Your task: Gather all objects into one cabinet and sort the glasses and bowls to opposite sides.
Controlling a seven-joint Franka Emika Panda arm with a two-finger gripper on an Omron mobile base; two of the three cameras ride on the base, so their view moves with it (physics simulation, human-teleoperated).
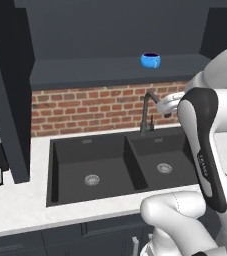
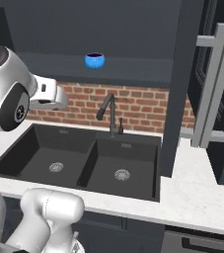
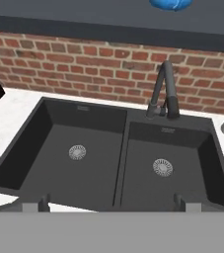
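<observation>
The blue cup (image 1: 150,60) sits on the cabinet shelf (image 1: 85,70), toward its right end near the front edge, above the faucet (image 1: 148,112). It looks small, rigid and light, probably glossy enough to slip; I would pinch it across the rim or body, not the small handle. The hand (image 3: 111,203) is spread wide and empty, low over the double sink (image 3: 108,148) set in the pale worktop (image 1: 15,205).

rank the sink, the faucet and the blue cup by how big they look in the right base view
1. sink, by far the largest
2. faucet
3. blue cup, smallest; it sits farther back on the cabinet shelf, so its true size versus the faucet is less certain
</observation>
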